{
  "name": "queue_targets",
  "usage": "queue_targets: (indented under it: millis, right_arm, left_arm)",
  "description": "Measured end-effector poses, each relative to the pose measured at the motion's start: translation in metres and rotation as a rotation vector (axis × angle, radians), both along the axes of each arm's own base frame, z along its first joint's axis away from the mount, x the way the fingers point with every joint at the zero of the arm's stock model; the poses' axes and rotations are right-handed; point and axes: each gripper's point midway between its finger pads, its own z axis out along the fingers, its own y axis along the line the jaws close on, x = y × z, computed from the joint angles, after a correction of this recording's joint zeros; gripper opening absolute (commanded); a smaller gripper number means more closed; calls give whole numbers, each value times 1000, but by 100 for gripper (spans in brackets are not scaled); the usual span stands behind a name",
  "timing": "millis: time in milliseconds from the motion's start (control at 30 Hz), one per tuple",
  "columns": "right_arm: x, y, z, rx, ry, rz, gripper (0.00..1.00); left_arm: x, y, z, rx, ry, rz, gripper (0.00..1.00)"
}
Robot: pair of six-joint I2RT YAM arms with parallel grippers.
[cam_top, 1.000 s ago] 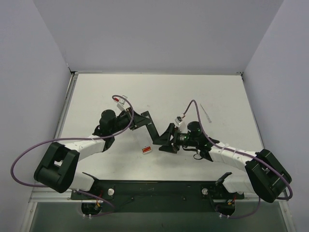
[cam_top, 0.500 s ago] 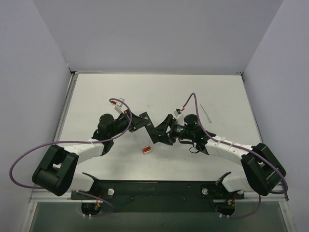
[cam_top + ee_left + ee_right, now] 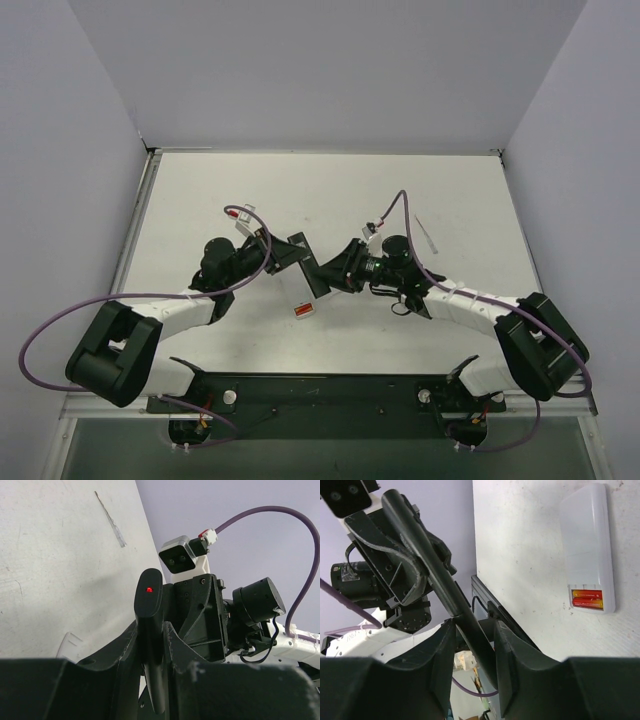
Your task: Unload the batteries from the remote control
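While clamped with the left gripper (image 3: 151, 630) on one end of the remote control (image 3: 149, 602), was closing on the same black bar farther along with the right gripper (image 3: 475, 625), holding it off the table (image 3: 520, 555). Found the batteries (image 3: 587, 599) not in it but side by side in the end pocket of a whitish strip (image 3: 585, 535) lying flat below. Judged as a left-gripper hold mid-unloading. Next called for closing the right gripper fully on the remote control.
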Motion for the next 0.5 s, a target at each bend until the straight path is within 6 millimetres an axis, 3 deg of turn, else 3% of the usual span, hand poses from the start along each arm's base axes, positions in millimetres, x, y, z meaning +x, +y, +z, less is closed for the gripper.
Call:
queue_targets:
  millis: [167,300,500]
  right_arm:
    - [-2,0,4,27,-37,12,16]
    - [-6,-2,-1,32,-49,16,24]
    - [-14,-6,-11,36,-64,22,22]
  left_arm:
    - [2,2,0,-15,32,11,0]
    - [-1,1,-3,-9,48,-3,0]
    - [-8,-1,-13,15,83,-33,0]
